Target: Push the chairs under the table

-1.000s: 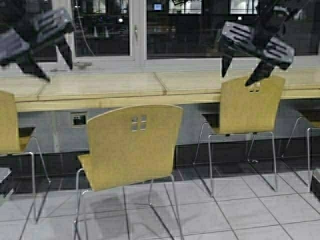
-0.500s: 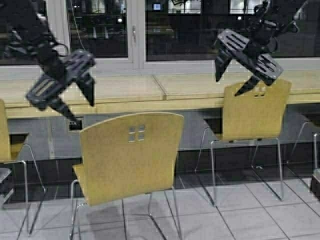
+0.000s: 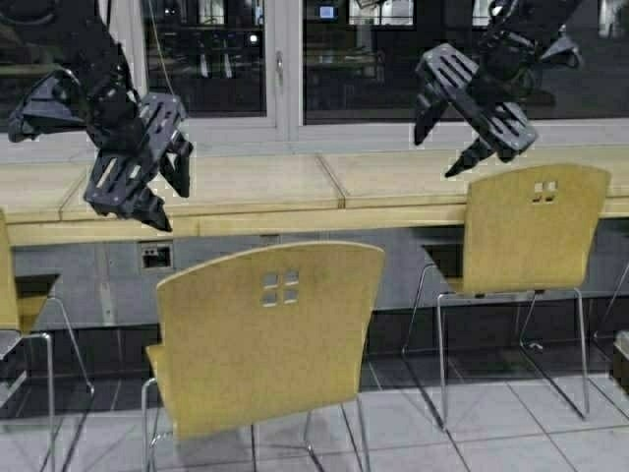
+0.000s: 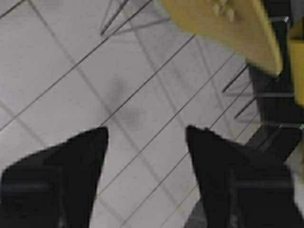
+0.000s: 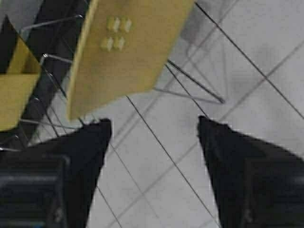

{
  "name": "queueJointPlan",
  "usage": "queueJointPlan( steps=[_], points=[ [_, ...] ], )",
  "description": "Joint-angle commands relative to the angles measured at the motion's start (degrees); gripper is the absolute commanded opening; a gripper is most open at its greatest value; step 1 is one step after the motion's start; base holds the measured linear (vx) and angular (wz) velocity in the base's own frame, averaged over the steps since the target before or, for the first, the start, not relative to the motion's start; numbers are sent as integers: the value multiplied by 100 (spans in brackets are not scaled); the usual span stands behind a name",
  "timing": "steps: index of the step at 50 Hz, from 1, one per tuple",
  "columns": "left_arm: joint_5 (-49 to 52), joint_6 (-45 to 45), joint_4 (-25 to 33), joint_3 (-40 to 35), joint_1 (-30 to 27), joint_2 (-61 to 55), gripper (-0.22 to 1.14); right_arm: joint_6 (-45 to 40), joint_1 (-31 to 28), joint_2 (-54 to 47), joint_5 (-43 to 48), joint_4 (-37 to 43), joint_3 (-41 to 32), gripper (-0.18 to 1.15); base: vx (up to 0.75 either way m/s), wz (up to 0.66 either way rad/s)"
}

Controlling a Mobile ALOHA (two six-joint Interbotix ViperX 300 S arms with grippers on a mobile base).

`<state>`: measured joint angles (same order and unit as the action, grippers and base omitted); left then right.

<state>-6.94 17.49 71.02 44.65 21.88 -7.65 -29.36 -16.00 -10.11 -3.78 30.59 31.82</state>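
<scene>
Three tan-yellow moulded plywood chairs with thin chrome tube legs are showing in the high view: one pulled out nearest the camera [image 3: 270, 339], one at the right [image 3: 531, 231], and a sliver of a third at the left edge [image 3: 8, 285]. One long pale wood-topped table [image 3: 256, 192] is running along the windows behind them. Two black grippers are hanging above it, the left gripper [image 3: 169, 187] and the right gripper [image 3: 437, 143], each with its two fingers spread apart.

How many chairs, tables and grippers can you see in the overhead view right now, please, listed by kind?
Tan-yellow chairs: 3 (near, right, one partly cut off at the left edge)
Table: 1
Grippers: 2 (left gripper, right gripper), both open
Total: 6
</scene>
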Motion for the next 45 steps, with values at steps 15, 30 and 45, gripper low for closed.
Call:
queueJointPlan(
  steps=[15, 30, 45],
  points=[
    [-360, 308, 413, -352, 123, -483, 88, 0, -202, -589, -193, 26, -686, 91, 25, -1],
    [-360, 896, 439, -299, 308, -967, 88, -44, -237, -773, -308, 149, -791, 91, 21, -2],
    [-369, 1213, 439, -466, 729, -1371, 88, -44, -264, -993, -360, 158, -817, 91, 17, 6]
  ],
)
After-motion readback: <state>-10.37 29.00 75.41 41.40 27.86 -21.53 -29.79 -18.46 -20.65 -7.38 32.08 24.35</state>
